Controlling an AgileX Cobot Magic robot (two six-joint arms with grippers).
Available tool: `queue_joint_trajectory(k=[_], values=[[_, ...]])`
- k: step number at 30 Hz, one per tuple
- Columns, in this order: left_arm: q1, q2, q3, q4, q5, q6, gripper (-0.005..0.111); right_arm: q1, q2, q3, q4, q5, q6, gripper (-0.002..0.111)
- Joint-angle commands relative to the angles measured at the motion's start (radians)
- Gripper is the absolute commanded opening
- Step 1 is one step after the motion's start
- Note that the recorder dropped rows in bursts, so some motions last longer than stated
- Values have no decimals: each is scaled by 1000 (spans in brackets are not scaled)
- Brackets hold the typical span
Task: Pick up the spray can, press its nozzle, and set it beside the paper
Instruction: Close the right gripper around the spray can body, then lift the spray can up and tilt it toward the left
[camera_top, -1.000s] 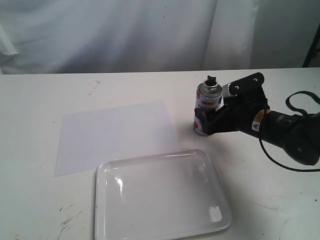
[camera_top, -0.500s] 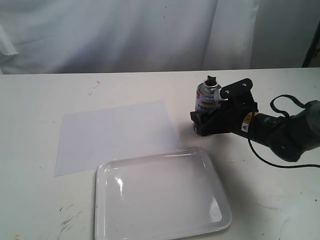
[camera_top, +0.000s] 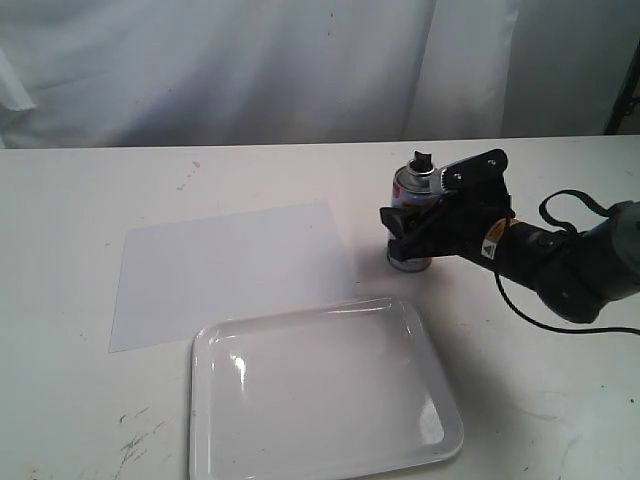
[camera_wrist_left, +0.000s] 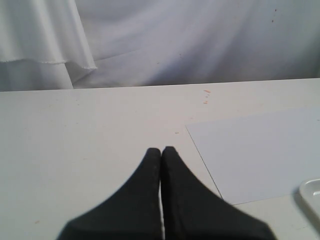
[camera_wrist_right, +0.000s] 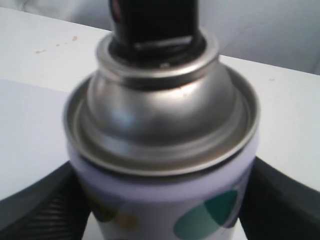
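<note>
Though wider open before, the right tool (camera_top: 405, 235) now pinches the spray can (camera_top: 412, 188) mid-body; left tool (camera_wrist_left: 160, 152) pressed together.

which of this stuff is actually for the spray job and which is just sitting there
For the job: white dotted aerosol spray can, its black plastic nozzle, flat white paper sheet, right gripper clamped round the can.
Lying about: glossy white rimmed plastic tray.

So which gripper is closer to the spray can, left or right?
Right. The right gripper straddles the spray can, a finger against each side. The left gripper sits shut over the table, off the paper's edge, no can in its view.
</note>
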Motion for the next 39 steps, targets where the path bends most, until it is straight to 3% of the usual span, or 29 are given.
queue_joint_trajectory(k=[1,7,15,20,26,32,39], values=[[0,-5,5,-4,-7,5,0,1,4,-7,-5,-28,5,60],[0,-5,5,-4,-7,5,0,1,32,-14,0,-29,24,43],[0,-5,5,-4,-7,1,0,3,-36,-14,-34,-20,54,0],[0,-5,5,-4,-7,1,0,29,-159,-23,-38,68,47,0],[0,-5,5,-4,-7,5,0,128,-270,-109,-63,357,22,0],[0,-5,5,-4,-7,5,0,242,-262,-272,-56,679,20,0],[0,-5,5,-4,-7,2,0,311,-210,-408,-56,875,18,0]])
